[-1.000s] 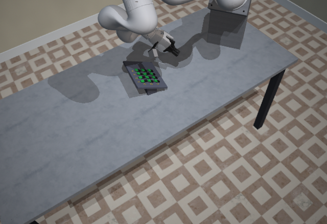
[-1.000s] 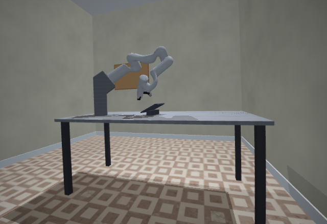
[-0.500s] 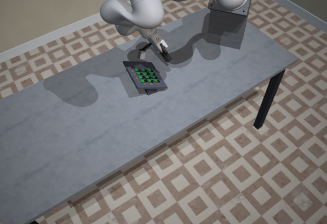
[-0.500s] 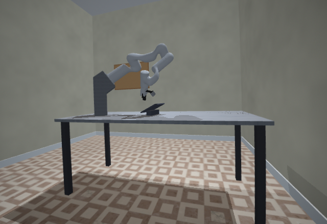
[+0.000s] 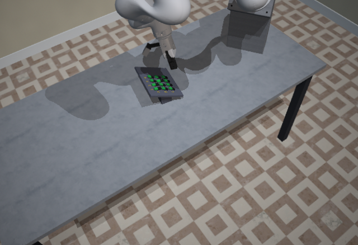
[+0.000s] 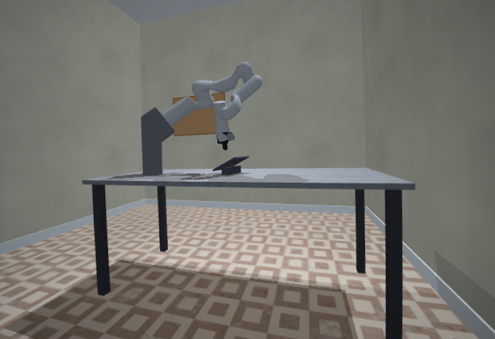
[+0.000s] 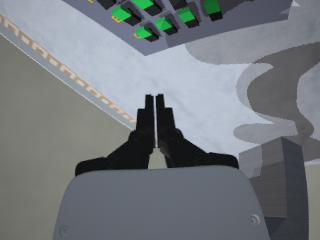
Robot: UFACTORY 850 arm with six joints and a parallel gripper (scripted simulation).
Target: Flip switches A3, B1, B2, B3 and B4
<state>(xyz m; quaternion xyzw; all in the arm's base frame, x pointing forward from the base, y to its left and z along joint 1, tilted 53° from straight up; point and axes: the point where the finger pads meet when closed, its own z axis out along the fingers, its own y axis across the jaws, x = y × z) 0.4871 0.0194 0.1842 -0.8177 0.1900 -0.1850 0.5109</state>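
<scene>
- One panel [image 5: 158,84] serves as the landmark: a dark slab propped at a slant on a small block, standing on the grey table [image 5: 86,138].
- Twelve green switches [image 5: 160,84] sit on the panel in a grid of three rows by four columns, with yellow row and column marks along its edges; the marks are too small to read in the top view.
- In the wrist view the nearest switches [image 7: 143,3] show green tops on black bodies; which way each one is tipped I cannot tell.
- The gripper [image 5: 173,63] hangs just past the panel's arm-side edge, above the table and clear of the panel.
- In the exterior view the gripper [image 6: 224,145] points down, above and slightly to the pedestal side of the panel [image 6: 230,162], with open air between them.
- The jaws are nearly closed with nothing between them; the wrist view shows the black fingers side by side, with a thin gap between them.
- The arm's pedestal [image 5: 261,17] stands on the table well away from the panel, at the far edge.
- An orange board [image 6: 196,121] hangs on the wall behind the arm.
</scene>
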